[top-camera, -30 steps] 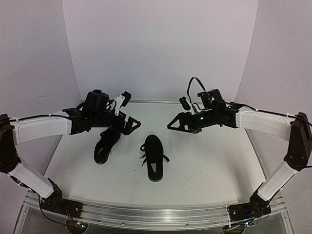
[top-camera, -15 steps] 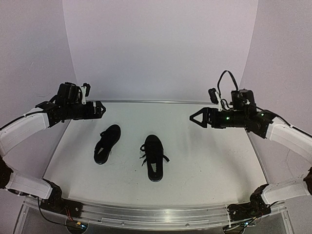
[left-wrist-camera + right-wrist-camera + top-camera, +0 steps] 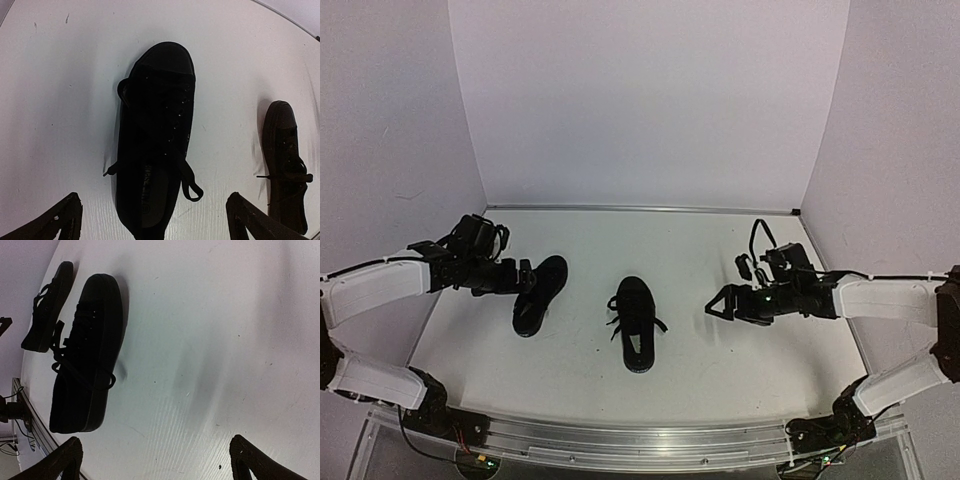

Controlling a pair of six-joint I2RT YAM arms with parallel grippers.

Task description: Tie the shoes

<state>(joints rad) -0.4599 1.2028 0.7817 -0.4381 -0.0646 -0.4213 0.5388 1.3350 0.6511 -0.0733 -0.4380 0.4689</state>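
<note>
Two all-black low-top shoes lie on the white table. The left shoe (image 3: 540,293) shows in the left wrist view (image 3: 155,135) with a lace loop hanging at its side and a loose lace end. The right shoe (image 3: 635,325) has loose laces spread across it; it also shows in the right wrist view (image 3: 87,355). My left gripper (image 3: 523,278) is open, low at the left shoe's side, its jaws wide either side of the heel (image 3: 153,200). My right gripper (image 3: 718,303) is open and empty, low over bare table right of the right shoe (image 3: 156,440).
The white table (image 3: 750,370) is closed in by pale walls at the back and both sides. An aluminium rail (image 3: 640,445) runs along the near edge by the arm bases. The other shoe shows at the edge of each wrist view (image 3: 287,165) (image 3: 47,307).
Both arms came down from high near the back. The left gripper moved to the left shoe; the right gripper dropped to table height right of the right shoe. The shoes have not moved.
</note>
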